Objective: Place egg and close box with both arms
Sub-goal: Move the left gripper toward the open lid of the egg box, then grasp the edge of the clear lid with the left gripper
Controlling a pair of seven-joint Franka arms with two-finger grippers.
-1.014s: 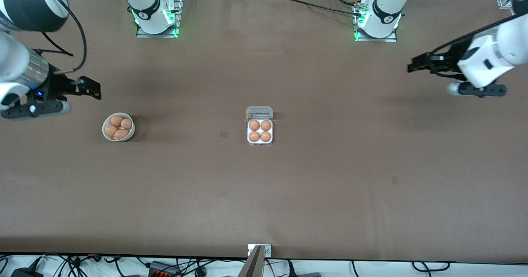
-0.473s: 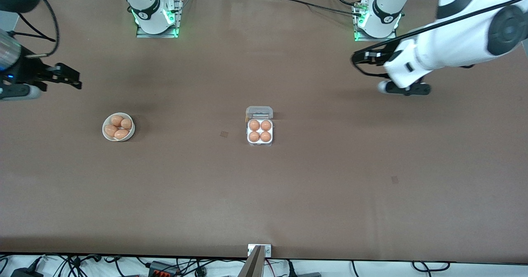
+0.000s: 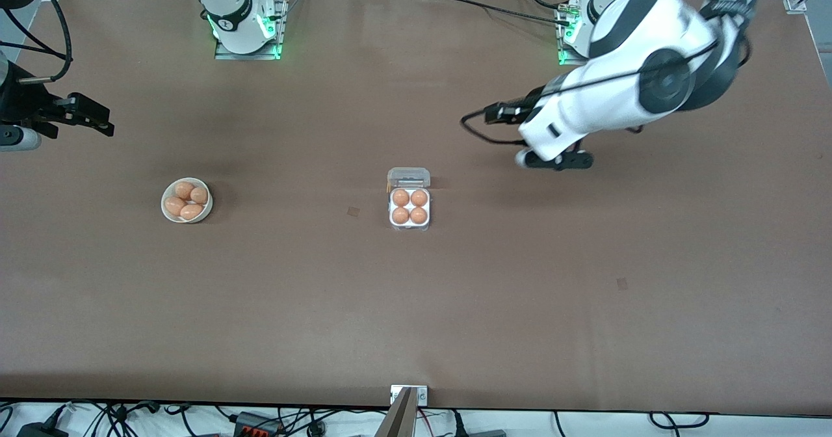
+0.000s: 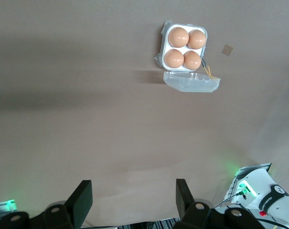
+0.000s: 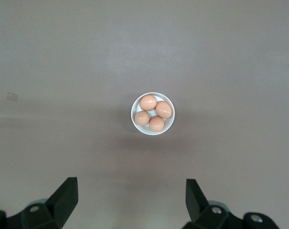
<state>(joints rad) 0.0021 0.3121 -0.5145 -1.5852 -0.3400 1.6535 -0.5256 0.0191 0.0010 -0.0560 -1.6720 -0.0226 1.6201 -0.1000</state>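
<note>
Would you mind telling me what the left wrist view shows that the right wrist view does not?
Only the left wrist view shows the box, lid open, an egg in each of its four cells, past the open left end effector. Only the right wrist view shows the white bowl holding four eggs, past the open right end effector. Both show the brown table and empty end effector fingers.

1. Left arm (image 3: pixel 624 92): glossy white shells, black joint bands, black cable along its length.
2. Bases (image 3: pixel 246 27): white, green-lit plates.
3. Gripper fingers (image 4: pixel 82 200): matte black, wedge-shaped.
</note>
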